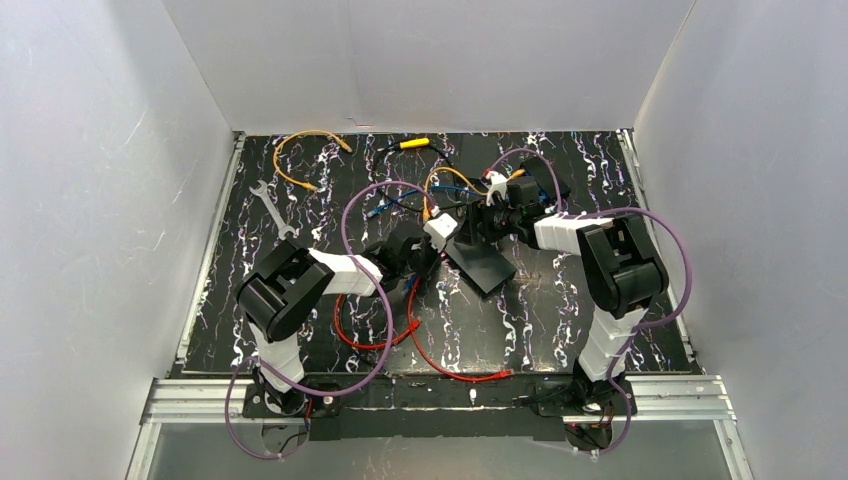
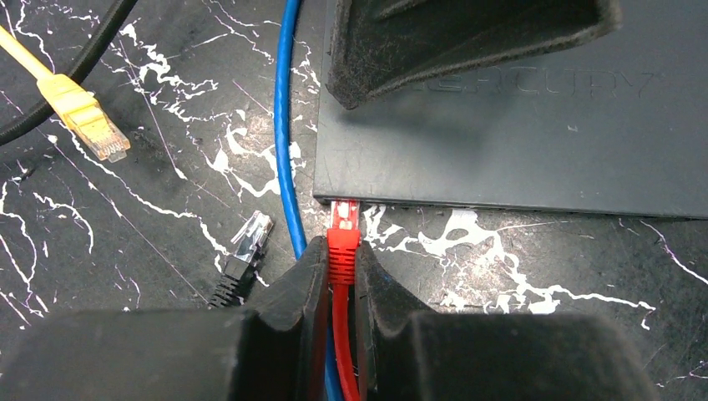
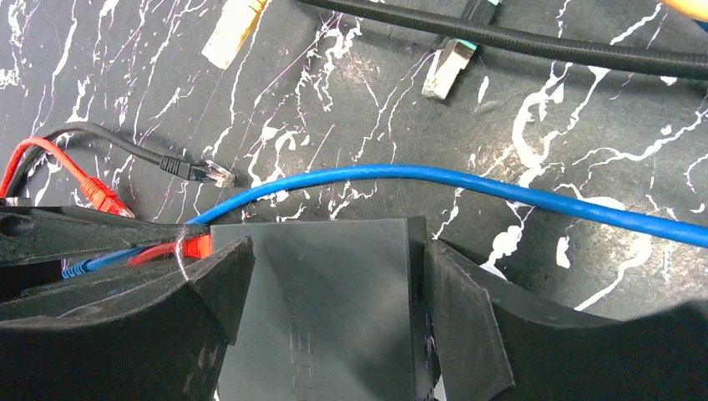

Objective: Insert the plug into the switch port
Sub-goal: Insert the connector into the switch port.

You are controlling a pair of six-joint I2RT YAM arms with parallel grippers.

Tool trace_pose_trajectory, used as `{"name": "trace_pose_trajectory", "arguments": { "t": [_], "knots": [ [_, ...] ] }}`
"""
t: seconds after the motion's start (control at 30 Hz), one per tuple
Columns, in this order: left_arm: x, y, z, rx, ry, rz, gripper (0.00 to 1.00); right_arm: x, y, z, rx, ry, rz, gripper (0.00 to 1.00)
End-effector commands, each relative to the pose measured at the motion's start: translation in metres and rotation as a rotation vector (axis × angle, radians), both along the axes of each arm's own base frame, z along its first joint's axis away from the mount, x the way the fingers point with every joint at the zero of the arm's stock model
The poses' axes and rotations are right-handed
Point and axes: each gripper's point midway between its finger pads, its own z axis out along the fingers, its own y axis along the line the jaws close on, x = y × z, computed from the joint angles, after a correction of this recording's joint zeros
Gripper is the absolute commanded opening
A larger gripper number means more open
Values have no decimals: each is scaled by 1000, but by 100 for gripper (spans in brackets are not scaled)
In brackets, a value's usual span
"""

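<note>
Clamping the red plug (image 2: 343,242) in the left end effector (image 2: 341,261), pressing its tip against the switch (image 2: 518,142) at the front edge; squeezing both switch sides in the right end effector (image 3: 334,259), resting on the marbled surface (image 2: 150,209).

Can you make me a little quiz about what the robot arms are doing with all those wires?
1. True or false: the left fingers pinch a yellow plug at the switch.
2. What do the right fingers grip? A wrench, B switch, C yellow cable.
3. Fill in: the cable lying beside the red plug is ____.
Key: 1 false, the plug is red; 2 B; 3 blue.
</note>
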Motion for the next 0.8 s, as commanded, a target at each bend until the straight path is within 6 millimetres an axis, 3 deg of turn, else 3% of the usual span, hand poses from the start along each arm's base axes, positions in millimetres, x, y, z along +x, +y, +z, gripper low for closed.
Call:
{"name": "trace_pose_trajectory", "arguments": {
  "t": [0.0, 0.2, 0.4, 0.63, 0.77],
  "knots": [
    [21, -22, 58, -133, -157, -1, 0, -38, -11, -22, -45, 195, -19, 83],
    [11, -6, 47, -104, -145, 25, 7, -21, -33, -22, -94, 155, -113, 86],
    [9, 13, 65, -71, -177, 76, 25, -15, -43, -23, -98, 154, -159, 89],
    [-4, 37, 100, -59, -189, 121, 48, -16, -43, -20, -83, 150, -163, 94],
    [-14, 55, 100, 7, -142, 135, 54, -19, -42, -17, -69, 150, -158, 94]
  ]
}}
